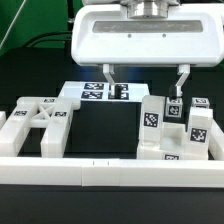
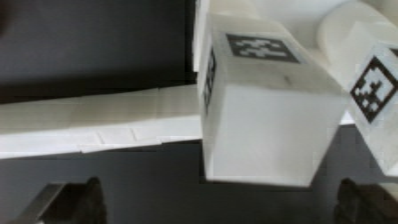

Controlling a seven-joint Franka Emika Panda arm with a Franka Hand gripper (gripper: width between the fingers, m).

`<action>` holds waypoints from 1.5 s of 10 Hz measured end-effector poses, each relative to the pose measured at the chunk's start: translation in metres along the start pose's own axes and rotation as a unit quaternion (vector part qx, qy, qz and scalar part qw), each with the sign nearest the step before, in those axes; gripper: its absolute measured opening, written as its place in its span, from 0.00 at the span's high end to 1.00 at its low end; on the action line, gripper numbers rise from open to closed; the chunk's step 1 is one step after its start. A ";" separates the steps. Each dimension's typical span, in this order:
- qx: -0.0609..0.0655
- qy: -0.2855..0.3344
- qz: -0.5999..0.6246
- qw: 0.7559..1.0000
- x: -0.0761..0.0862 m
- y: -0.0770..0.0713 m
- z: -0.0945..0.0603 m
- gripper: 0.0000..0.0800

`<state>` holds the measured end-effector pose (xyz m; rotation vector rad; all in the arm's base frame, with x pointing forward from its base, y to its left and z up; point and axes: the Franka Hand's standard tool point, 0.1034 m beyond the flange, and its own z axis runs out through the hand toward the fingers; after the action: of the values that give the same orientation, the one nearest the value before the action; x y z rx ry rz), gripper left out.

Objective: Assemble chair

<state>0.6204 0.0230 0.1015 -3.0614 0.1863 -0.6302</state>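
The black desk (image 1: 100,130) is bounded at the front by long white border rails (image 1: 110,170), and the chair pieces are found inside that bounded area. A frame-like piece (image 1: 35,125) is laid flat at the exterior view's left. A cluster of tagged blocks (image 1: 180,130) is stood at the exterior view's right (several tags are turned toward the camera). The marker board (image 1: 95,92) is seen flat on the desk behind them. The tool (image 1: 144,82) is hung above the desk with its jaws spread wide, and nothing is gripped. In the wrist view, a tagged block (image 2: 267,100) is seen in line with the gap between the fingertips (image 2: 71,200) and is touched by neither.
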 end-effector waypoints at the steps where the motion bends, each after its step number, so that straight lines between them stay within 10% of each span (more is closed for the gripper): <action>1: 0.000 0.002 0.000 1.000 0.001 0.000 0.000 0.19; 9: 0.007 -0.166 0.027 0.986 -0.012 -0.003 0.009 0.20; 12: 0.007 -0.160 0.024 0.987 -0.011 -0.005 0.010 0.64; 15: 0.004 -0.161 0.043 0.986 -0.011 -0.005 0.010 0.64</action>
<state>0.6147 0.0289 0.0878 -3.0689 0.3074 -0.1280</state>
